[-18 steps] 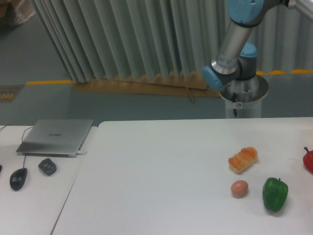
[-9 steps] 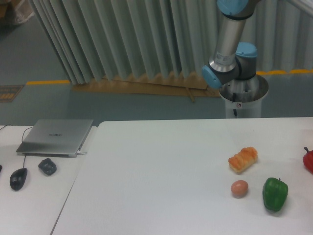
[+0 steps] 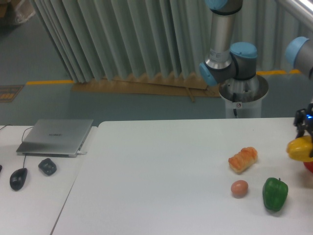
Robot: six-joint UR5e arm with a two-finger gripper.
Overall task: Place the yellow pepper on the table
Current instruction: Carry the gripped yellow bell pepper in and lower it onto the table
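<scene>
At the right edge of the frame, the yellow pepper is held closed in the end effector, directly beneath it and above the counter. Bare surface is seen to the left, past the green pepper.

Soft, even, cool light fills the scene, seemingly from overhead, with a bluish-green cast. The white table looks bright but not blown out; shadows under the green pepper, the egg and the bread-like piece are faint and short. The picture is low in resolution and slightly soft all over. A pale glare streaks the far right corner. The laptop lid shows a dull sheen.
</scene>
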